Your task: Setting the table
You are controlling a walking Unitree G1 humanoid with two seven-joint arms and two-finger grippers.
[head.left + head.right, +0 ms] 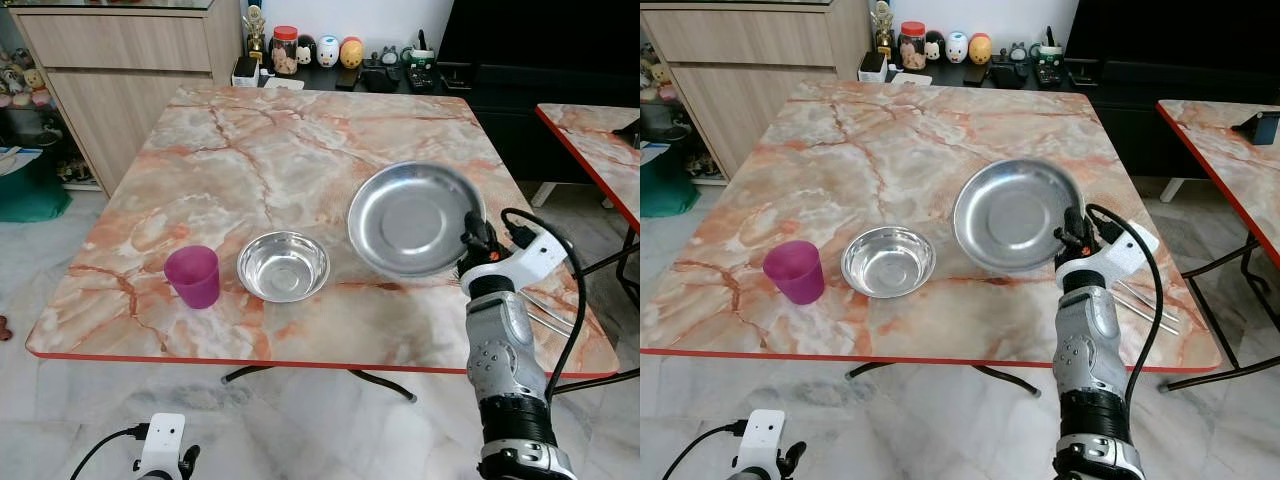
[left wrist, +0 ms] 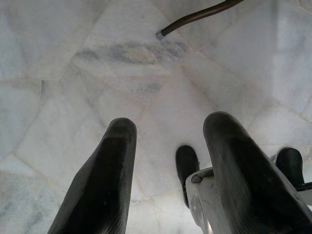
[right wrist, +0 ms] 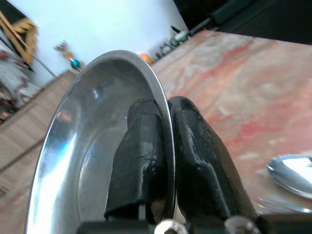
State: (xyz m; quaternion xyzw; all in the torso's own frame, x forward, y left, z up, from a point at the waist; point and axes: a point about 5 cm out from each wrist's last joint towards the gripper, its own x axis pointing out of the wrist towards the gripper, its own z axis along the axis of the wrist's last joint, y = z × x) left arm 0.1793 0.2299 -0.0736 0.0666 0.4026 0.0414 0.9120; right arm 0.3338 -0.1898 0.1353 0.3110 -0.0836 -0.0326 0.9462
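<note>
Marble-patterned tabletop (image 1: 250, 150) is carrying a pink cup (image 1: 192, 276) and a steel bowl; the right claw (image 1: 478, 238) is holding a steel plate above it, pinching the plate's near-right rim, likely for positioning. The left claw (image 2: 165, 170) is hanging released over the floor.

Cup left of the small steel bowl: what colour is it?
Magenta-pink, translucent plastic cup; shows best in the left eye view.

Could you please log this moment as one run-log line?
right gripper: shut on steel plate rim | left gripper: idle, open | bowl, cup: on table
</note>
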